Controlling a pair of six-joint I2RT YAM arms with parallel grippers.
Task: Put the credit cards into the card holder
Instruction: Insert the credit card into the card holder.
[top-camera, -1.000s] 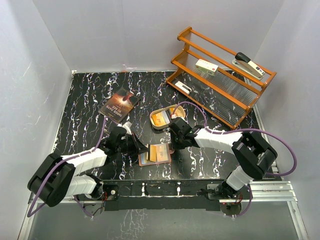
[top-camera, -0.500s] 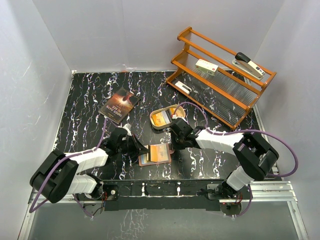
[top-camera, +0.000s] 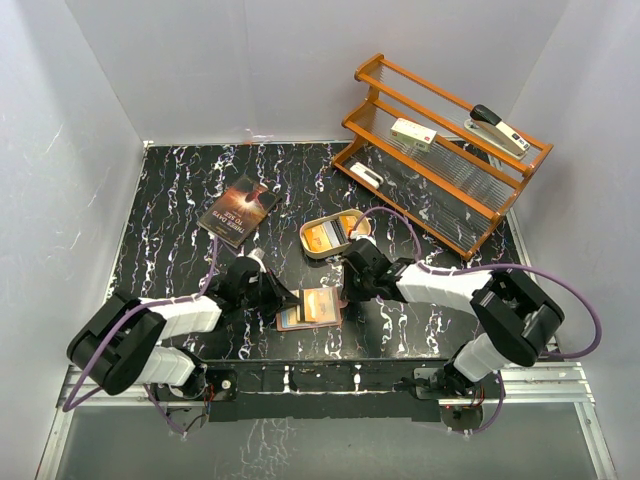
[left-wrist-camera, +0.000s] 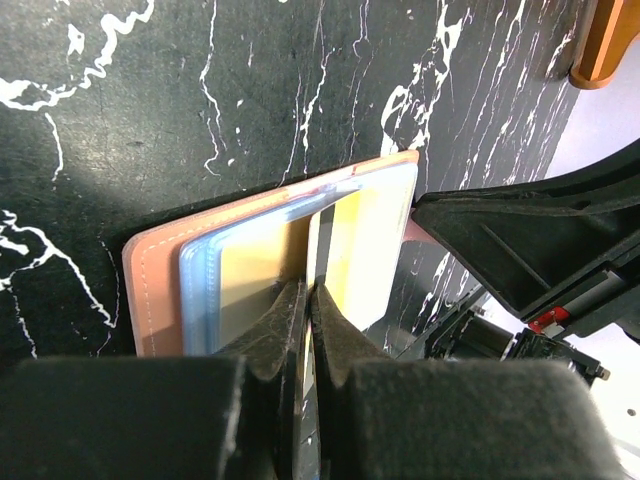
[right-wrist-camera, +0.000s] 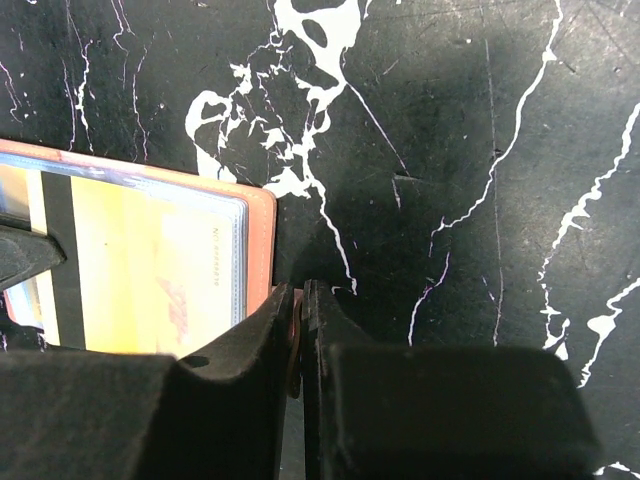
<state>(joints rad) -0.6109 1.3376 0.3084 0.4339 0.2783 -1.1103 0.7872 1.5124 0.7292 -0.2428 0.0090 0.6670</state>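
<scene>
Sliding a credit card into the open card holder lying by the middle of the desk's near edge

The left gripper pinches the thin card by its edge, nearly flat over the holder, where a gold-orange card sits under a clear pocket. The right gripper, pressed together on the holder's right rim, appears to steady it. The card probably wants keeping flat, its leading edge squared to the slot mouth, then a slow push towards the right gripper so the leather neither skids nor buckles.

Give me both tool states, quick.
Left tool: closed on a thin pale plastic card, held by its edge, nearly flat.
Right tool: closed on the edge of the reddish-brown leather card holder.
</scene>
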